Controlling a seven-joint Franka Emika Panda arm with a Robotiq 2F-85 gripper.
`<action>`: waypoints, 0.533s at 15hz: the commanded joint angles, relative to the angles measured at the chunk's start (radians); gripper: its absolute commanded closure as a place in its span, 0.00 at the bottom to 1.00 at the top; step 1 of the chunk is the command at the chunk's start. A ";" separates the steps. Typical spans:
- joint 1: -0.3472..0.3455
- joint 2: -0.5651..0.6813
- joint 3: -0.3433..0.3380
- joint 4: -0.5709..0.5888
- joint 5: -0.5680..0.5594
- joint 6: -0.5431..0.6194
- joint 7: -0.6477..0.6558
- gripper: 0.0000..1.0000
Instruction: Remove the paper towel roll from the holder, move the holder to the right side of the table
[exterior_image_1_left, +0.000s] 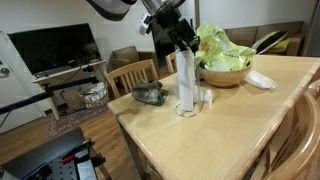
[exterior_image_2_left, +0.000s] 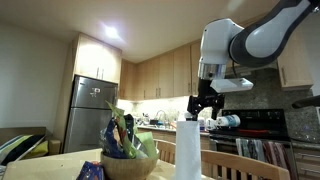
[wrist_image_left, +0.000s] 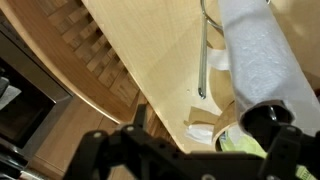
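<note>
The paper towel roll (exterior_image_1_left: 187, 82) stands upright in the holder, whose ring base (exterior_image_1_left: 187, 111) rests on the table (exterior_image_1_left: 230, 130). My gripper (exterior_image_1_left: 183, 38) hangs just above the roll's top, fingers apart. In an exterior view the gripper (exterior_image_2_left: 205, 103) sits at the top of the roll (exterior_image_2_left: 190, 150). In the wrist view the roll (wrist_image_left: 258, 55) runs up towards my gripper (wrist_image_left: 205, 125), and a thin metal rod of the holder (wrist_image_left: 203, 60) shows beside it. I cannot tell whether the fingers touch the roll.
A wooden bowl of green things (exterior_image_1_left: 225, 68) stands right behind the roll and also shows in an exterior view (exterior_image_2_left: 125, 160). A crumpled snack bag (exterior_image_1_left: 260, 79) lies beside it. A dark object (exterior_image_1_left: 150, 95) lies near the table's edge. Slatted chairs (exterior_image_1_left: 130, 75) stand around.
</note>
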 joint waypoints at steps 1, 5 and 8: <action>0.002 -0.001 0.008 0.002 0.059 -0.024 -0.067 0.00; 0.006 0.002 0.011 0.005 0.137 -0.025 -0.145 0.00; 0.008 0.003 0.008 0.008 0.152 -0.026 -0.161 0.32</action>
